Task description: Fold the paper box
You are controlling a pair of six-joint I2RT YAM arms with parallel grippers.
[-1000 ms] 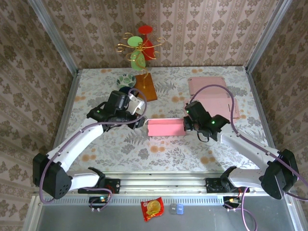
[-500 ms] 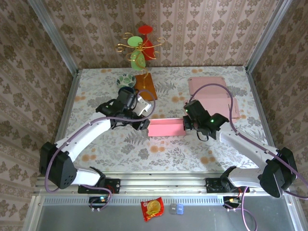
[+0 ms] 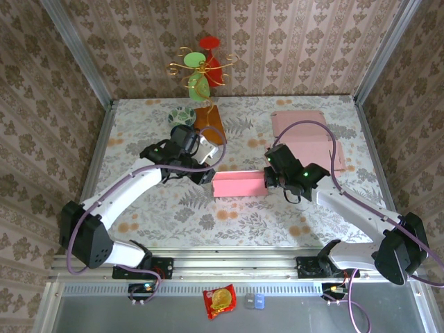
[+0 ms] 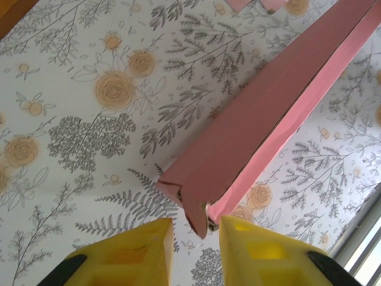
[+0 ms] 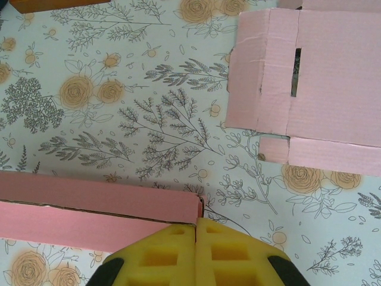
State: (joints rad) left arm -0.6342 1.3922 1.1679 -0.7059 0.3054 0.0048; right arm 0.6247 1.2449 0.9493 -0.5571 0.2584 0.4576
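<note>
The floral desk (image 3: 139,208) carries everything. Toward its far right corner lie the largest paper pieces, flat pink blanks (image 3: 305,135), unfolded, with their slots and tabs plain in the right wrist view. Next in size is the paper box (image 3: 238,184), lying crosswise at the middle of the desk. Its long panels are already creased up into a narrow, sharp-edged form, so the lengthwise folds look done. Its left end, seen from the left wrist, is ragged, with small end flaps sticking out untucked. The right end looks more finished. By my reading the task is roughly midway, with the left end still to tuck and close.

Smaller things sit toward the far edge: a brown board (image 3: 210,123), a wire ornament stand (image 3: 201,69) and a small patterned dish (image 3: 182,114), none touching the box.

The left pincer (image 3: 207,174) is released. Its 2 yellow fingers (image 4: 143,250) stand apart, straddling the corner of the box's left end without clamping it. The right pincer (image 3: 268,179) is clenched, its pads (image 5: 166,256) pressed together right at the box's right end. Whether a thin paper edge is caught between them I cannot tell.
</note>
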